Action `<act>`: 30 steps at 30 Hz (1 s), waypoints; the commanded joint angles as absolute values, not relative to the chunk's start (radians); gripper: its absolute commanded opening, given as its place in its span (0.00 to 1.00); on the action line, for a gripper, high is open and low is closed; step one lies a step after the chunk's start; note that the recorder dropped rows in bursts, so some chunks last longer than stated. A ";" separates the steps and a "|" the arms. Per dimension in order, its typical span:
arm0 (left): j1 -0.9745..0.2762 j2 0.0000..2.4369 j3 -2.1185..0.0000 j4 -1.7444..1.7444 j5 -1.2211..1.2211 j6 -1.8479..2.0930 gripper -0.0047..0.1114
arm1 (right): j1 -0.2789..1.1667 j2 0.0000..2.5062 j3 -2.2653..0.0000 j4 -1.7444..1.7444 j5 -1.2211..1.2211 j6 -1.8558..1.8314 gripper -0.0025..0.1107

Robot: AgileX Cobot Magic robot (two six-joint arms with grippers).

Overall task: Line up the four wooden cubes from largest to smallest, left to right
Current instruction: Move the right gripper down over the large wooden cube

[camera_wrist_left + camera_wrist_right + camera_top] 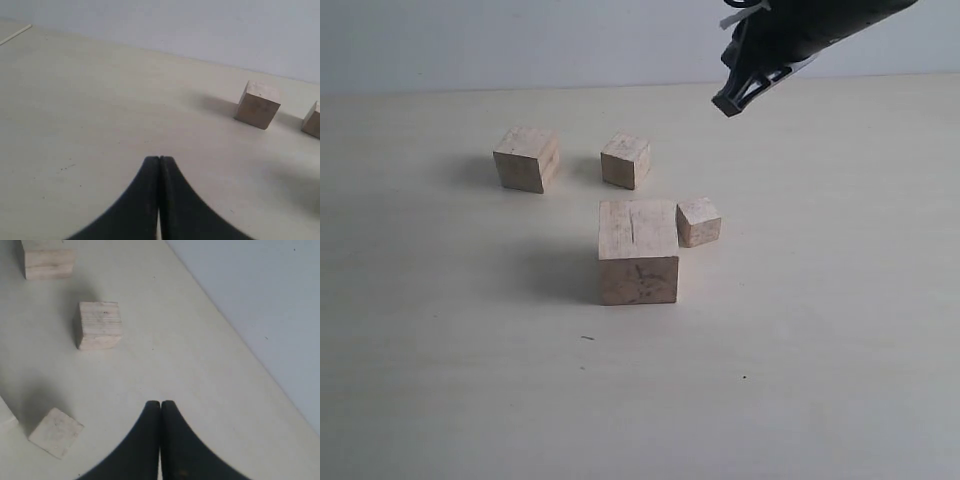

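Pale tabletop [820,350]: your largest cube [638,250] sits just beside the smallest cube [698,221], with the second-largest cube [527,158] and third cube [626,159] behind. Your left gripper [159,159] and right gripper [160,402] are closed, empty.

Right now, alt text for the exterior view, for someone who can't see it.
Four pale wooden cubes lie scattered on a light table: the largest cube in the middle, the smallest cube by its right rear corner, the left rear cube and right rear cube behind. The right gripper hangs at top right, holding nothing.
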State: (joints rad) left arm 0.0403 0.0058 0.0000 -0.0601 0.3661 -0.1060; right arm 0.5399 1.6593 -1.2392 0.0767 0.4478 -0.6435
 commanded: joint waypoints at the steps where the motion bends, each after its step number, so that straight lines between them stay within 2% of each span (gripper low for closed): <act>1: 0.036 0.000 0.000 -0.063 0.357 -0.108 0.04 | 0.445 1.704 -1.244 0.045 0.455 -0.619 0.02; 7: 0.036 0.000 0.000 -0.063 0.357 -0.108 0.04 | 0.312 1.780 -1.244 0.216 0.459 -0.612 0.02; 10: 0.036 0.000 0.000 -0.063 0.357 -0.108 0.04 | 0.301 1.813 -1.244 0.472 0.528 -0.934 0.02; 15: 0.036 0.000 0.000 -0.063 0.357 -0.108 0.04 | 0.303 1.867 -1.244 0.859 0.789 -1.597 0.02; 18: 0.036 0.000 0.000 -0.063 0.357 -0.108 0.04 | 0.303 1.885 -1.244 0.930 0.898 -1.820 0.02; 20: 0.036 0.000 0.000 -0.063 0.357 -0.108 0.04 | 0.303 1.886 -1.244 0.956 0.930 -1.838 0.04; 24: 0.036 0.000 0.000 -0.063 0.357 -0.108 0.04 | 0.303 1.886 -1.244 1.106 0.980 -1.836 0.19; 27: 0.036 0.000 0.000 -0.063 0.357 -0.108 0.04 | 0.303 1.886 -1.244 1.159 0.996 -1.839 0.39; 30: 0.036 0.000 0.000 -0.063 0.357 -0.108 0.04 | 0.306 1.886 -1.244 1.159 1.006 -1.839 0.65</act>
